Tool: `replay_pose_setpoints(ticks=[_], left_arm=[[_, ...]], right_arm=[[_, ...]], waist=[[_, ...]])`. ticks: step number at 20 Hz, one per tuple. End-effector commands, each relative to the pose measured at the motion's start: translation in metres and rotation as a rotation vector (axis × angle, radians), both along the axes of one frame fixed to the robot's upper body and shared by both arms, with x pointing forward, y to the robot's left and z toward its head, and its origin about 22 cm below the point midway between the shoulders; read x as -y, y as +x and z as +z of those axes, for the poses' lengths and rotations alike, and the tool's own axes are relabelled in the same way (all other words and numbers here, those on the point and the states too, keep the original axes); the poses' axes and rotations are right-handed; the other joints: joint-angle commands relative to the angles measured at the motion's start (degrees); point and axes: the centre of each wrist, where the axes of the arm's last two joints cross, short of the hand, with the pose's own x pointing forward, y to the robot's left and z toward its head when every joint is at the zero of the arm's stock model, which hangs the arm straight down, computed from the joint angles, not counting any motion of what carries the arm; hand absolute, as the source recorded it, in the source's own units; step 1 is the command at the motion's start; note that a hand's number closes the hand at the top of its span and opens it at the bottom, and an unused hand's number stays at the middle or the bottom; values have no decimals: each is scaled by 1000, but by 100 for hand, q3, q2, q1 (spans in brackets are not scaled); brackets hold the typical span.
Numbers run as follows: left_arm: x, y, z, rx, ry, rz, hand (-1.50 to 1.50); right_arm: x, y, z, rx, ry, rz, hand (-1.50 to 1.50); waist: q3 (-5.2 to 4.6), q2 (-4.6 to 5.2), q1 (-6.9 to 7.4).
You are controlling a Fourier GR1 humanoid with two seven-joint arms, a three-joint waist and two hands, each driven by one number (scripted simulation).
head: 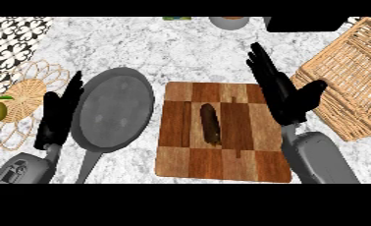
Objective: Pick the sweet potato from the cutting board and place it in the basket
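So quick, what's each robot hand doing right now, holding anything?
Left robot hand: open, holding nothing, beside the pan.
Right robot hand: open, holding nothing; the sweet potato lies on the cutting board.

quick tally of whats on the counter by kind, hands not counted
sweet potato: 1
cutting board: 1
frying pan: 1
wicker basket: 1
woven mat: 1
total: 5, leaving out a few things cut off at the far edge that can't be told
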Motion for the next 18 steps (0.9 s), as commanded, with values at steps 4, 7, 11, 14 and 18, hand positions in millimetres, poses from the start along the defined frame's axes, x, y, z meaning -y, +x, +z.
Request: replay_pose_setpoints(ticks=[4, 7, 11, 14, 18], left_arm=[[23, 11, 37, 240, 16, -253, 0], [46, 16, 49, 290, -43, -381, 0], [43, 18, 59, 316, -67, -436, 0], [35, 16, 45, 299, -64, -415, 0], [31, 8, 39, 296, -66, -410, 0]], right_arm=[[-15, 20, 33, 107, -407, 102, 150], [-43, 9, 35, 295, -730, 463, 150], [-138, -42, -28, 339, -691, 482, -150], [-162, -55, -51, 409, -830, 347, -150], [-189, -55, -47, 453, -1066, 204, -150]], waist=[[-192, 92, 28], [-234, 104, 296], [-180, 136, 177], [-183, 119, 33], [-195, 41, -18]])
